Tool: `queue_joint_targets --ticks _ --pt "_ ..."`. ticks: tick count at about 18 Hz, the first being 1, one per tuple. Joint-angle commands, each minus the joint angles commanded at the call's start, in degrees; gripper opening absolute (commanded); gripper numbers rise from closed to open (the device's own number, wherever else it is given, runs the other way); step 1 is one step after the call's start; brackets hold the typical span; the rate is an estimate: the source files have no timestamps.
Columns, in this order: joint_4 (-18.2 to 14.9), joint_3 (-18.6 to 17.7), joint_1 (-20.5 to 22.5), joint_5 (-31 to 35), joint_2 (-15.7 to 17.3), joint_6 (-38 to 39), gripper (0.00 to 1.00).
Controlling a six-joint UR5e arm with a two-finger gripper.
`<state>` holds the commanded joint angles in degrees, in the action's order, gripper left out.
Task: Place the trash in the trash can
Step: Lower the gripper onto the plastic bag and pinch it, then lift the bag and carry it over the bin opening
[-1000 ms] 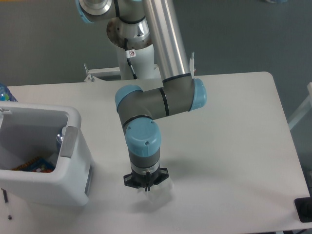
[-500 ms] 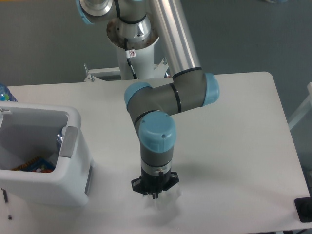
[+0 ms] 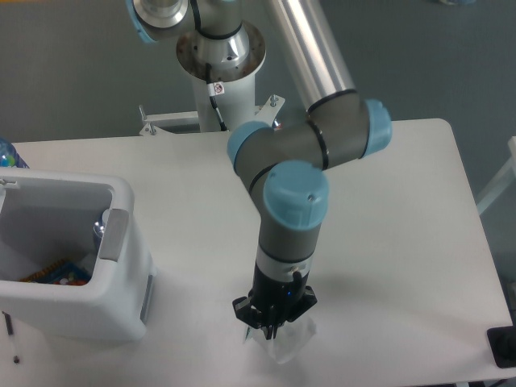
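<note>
Near the table's (image 3: 403,242) front edge: crumpled wrapper (image 3: 289,343), translucent, likely feather-light, soft and springy; best pinched across a bunched fold. Directly above, touching it, gripper (image 3: 272,329), grip state impossible to tell. Well left, trash can (image 3: 121,266), bottle (image 3: 58,274) apparently already inside.

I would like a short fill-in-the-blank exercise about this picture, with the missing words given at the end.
1. The gripper points down at a crumpled translucent ____ near the table's front edge.
2. The white trash can stands on the ____ side of the picture.
3. Inside the trash can lies a bottle with a red-and-____ label.
4. The arm's joint caps are light ____ in colour.

Missing words: wrapper; left; blue; blue
</note>
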<state>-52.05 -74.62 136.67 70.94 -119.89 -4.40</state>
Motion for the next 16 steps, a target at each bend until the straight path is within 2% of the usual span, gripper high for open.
queue_joint_targets --ticks 2,6,11,16 --pt "1.9 0.0 0.4 -1.4 0.4 0.7 0.00" --pt "2.3 0.3 1.8 -4.0 1.5 0.7 0.00" --pt "2.3 0.5 3.7 -9.1 4.5 0.7 0.00" --pt "2.3 3.7 3.3 -13.4 6.7 2.6 0.00"
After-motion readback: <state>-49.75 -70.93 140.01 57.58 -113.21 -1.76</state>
